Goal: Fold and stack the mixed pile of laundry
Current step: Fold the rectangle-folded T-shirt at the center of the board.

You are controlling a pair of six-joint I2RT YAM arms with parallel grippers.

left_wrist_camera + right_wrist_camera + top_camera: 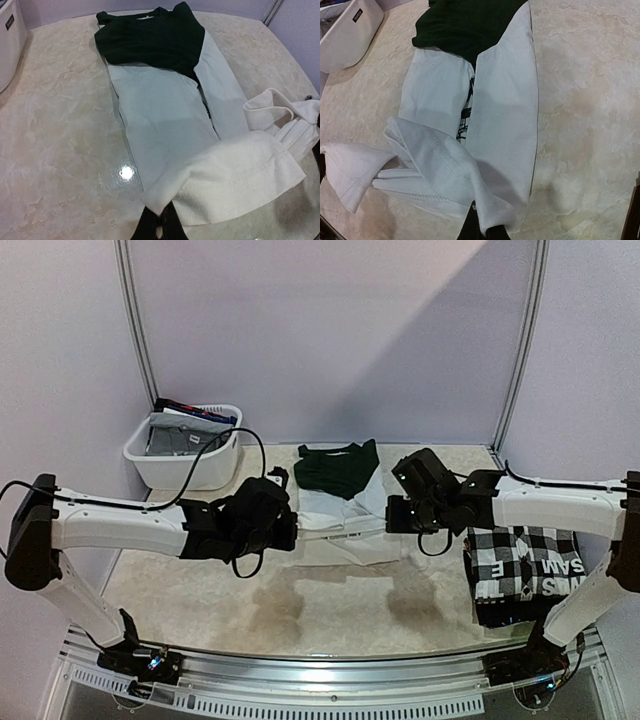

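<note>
- Bench (300, 610): pale marbled top, carrying all the items below.
- White garment (345, 530): lies flat at the middle of the bench, its long axis running 12 to 6 o'clock. Its side panels are folded inward and its near hem is lifted and bunched.
- Dark green part (338, 468): the 12 o'clock end of the same garment, flat on the bench.
- Left end effector (160, 227): closed, pinching the near hem at its 9 o'clock corner.
- Right end effector (482, 232): closed, pinching the near hem at its 3 o'clock corner.
- Checkered shirt (515, 545): black and white, folded, at 4 o'clock, well apart from the white garment.
- White letters (530, 585): printed on the checkered shirt.
- Basket (185, 468): white plastic, at 10 o'clock, holding grey and blue garments (180, 430).
</note>
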